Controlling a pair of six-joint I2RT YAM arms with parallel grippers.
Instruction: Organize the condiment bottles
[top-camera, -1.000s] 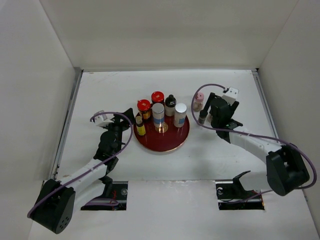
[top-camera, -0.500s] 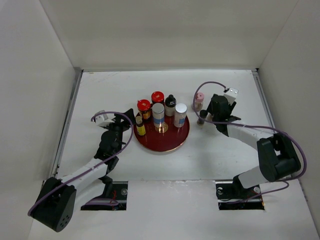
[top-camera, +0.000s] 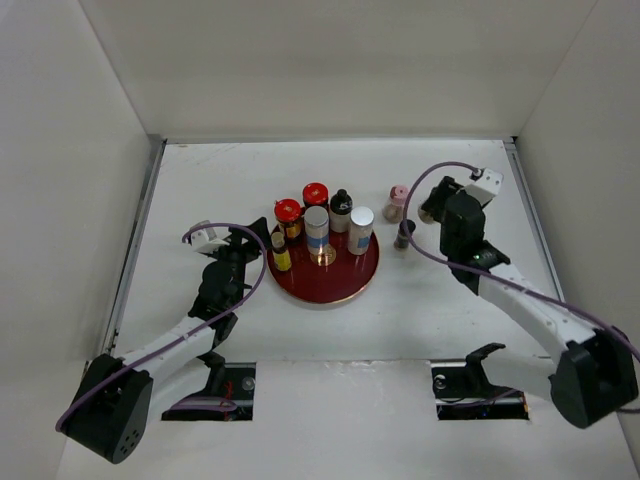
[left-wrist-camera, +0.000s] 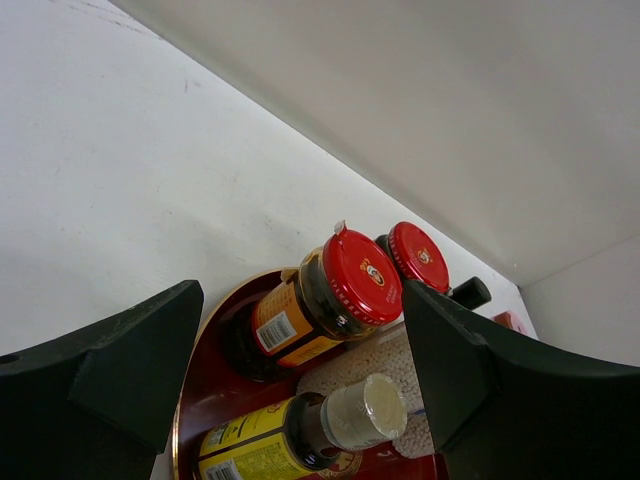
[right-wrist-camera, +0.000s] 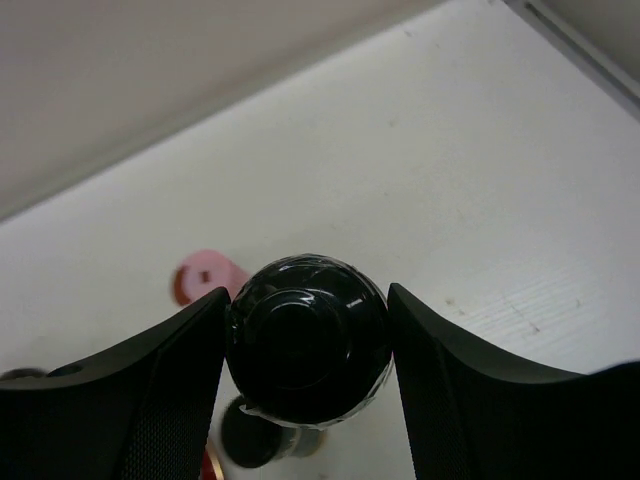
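Right wrist view: the right gripper (right-wrist-camera: 306, 300) has both black fingers pressed against a round glossy black-capped bottle (right-wrist-camera: 306, 345) — clamped from the side, probably so that it stays upright when carried. I cannot tell whether it is lifted. Just behind it stands a small pink-capped bottle (right-wrist-camera: 207, 275), with a small dark bottle (top-camera: 404, 235) near. Both are outside the dark red round tray (top-camera: 312, 285), where six bottles stand grouped. The left gripper (left-wrist-camera: 302, 292) waits beside the tray's left edge — fingers wide apart, holding nothing, facing a red-lidded dark jar (left-wrist-camera: 340, 290).
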